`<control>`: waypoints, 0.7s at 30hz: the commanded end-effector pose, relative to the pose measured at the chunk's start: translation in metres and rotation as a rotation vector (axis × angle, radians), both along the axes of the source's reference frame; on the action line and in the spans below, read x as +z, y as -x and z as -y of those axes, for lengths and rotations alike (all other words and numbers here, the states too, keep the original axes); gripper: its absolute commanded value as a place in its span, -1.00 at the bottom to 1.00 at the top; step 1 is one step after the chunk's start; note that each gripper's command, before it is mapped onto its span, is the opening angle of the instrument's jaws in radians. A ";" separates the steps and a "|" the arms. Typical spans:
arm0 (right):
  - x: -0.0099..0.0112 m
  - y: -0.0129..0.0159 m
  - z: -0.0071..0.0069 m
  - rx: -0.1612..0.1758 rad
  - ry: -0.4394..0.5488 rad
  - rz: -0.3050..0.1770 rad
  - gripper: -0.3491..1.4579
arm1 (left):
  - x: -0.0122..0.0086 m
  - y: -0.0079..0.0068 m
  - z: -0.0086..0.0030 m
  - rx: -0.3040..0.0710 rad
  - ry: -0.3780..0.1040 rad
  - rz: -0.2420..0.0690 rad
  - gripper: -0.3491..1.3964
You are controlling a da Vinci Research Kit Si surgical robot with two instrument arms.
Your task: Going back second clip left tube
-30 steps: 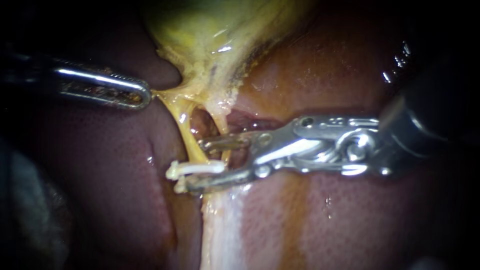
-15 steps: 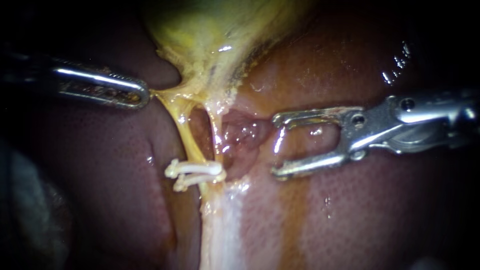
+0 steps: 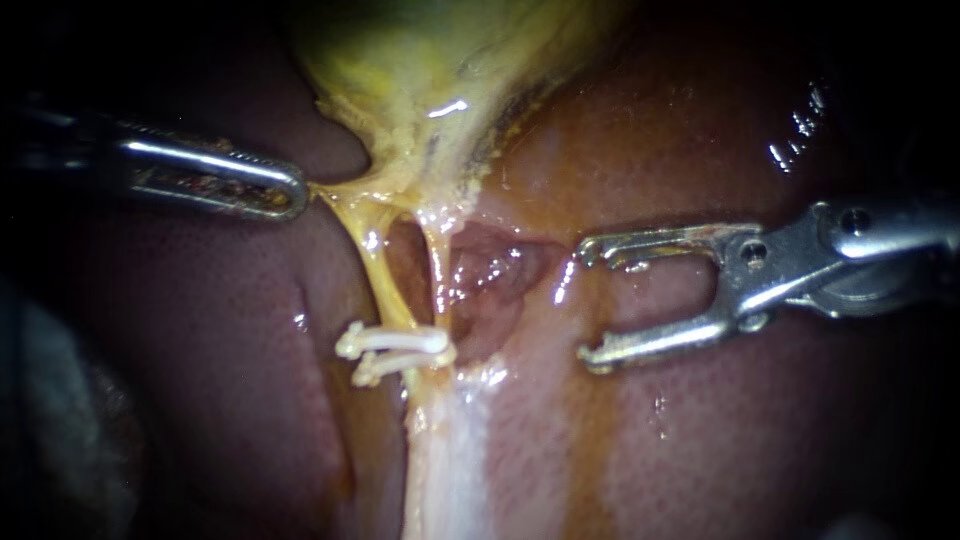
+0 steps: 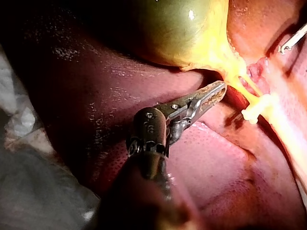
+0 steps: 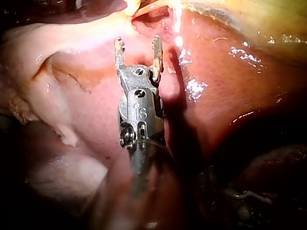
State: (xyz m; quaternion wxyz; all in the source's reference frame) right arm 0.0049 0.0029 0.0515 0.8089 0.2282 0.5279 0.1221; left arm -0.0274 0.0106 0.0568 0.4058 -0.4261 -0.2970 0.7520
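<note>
Left instrument (image 3: 295,192) jaws clamp yellow tissue (image 3: 345,190) | right instrument (image 3: 588,304) jaws apart (empty), clear of clips (image 3: 395,342)

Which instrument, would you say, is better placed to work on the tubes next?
The right instrument, probably: its jaws are open and empty, facing the tubes and clips. The left instrument is shut on tissue below the gallbladder, holding it taut.

Slim silver right instrument (image 3: 588,305), w/ two toothed metal jaws, now sits well right of the thin yellow left tube (image 3: 385,290). 1 s ago its jaws straddled that tube beside the white plastic clips (image 3: 395,350). Jaws now gape empty over the glossy red-brown liver (image 3: 650,420). The lower clip stands free, w/ no jaw against it.
</note>
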 end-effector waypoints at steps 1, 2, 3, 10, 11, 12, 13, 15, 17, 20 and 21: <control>0.0000 0.0000 0.0000 -0.001 0.000 0.001 -0.06 | 0.0005 0.0004 0.0001 0.001 0.002 -0.001 -1.00; 0.0000 0.0000 0.0000 -0.001 0.000 0.001 -0.06 | 0.0009 0.0008 0.0002 0.004 0.001 0.000 -1.00; 0.0000 0.0000 0.0001 -0.001 0.000 0.001 -0.06 | 0.0013 0.0011 0.0004 0.005 0.002 0.001 -1.00; -0.0001 0.0001 0.0002 -0.001 0.000 0.000 -0.06 | 0.0030 0.0031 0.0012 0.018 0.002 0.005 -1.00; -0.0002 0.0001 0.0002 -0.002 0.000 0.000 -0.06 | 0.0031 0.0033 0.0012 0.018 0.002 0.005 -1.00; -0.0002 0.0001 0.0002 -0.002 0.000 0.000 -0.06 | 0.0031 0.0033 0.0012 0.018 0.002 0.005 -1.00; -0.0002 0.0001 0.0003 -0.001 0.000 0.000 -0.06 | 0.0031 0.0034 0.0012 0.017 0.002 0.005 -1.00; -0.0002 0.0001 0.0003 -0.002 0.000 0.000 -0.06 | 0.0031 0.0033 0.0012 0.019 0.002 0.002 -1.00; -0.0002 0.0001 0.0003 -0.002 0.000 0.000 -0.06 | 0.0030 0.0033 0.0012 0.019 0.002 0.002 -1.00; -0.0002 0.0001 0.0003 0.001 0.001 0.002 -0.06 | 0.0030 0.0033 0.0012 0.020 0.001 0.003 -1.00; -0.0002 0.0000 0.0003 0.002 0.001 0.002 -0.06 | 0.0030 0.0032 0.0012 0.020 0.001 0.003 -1.00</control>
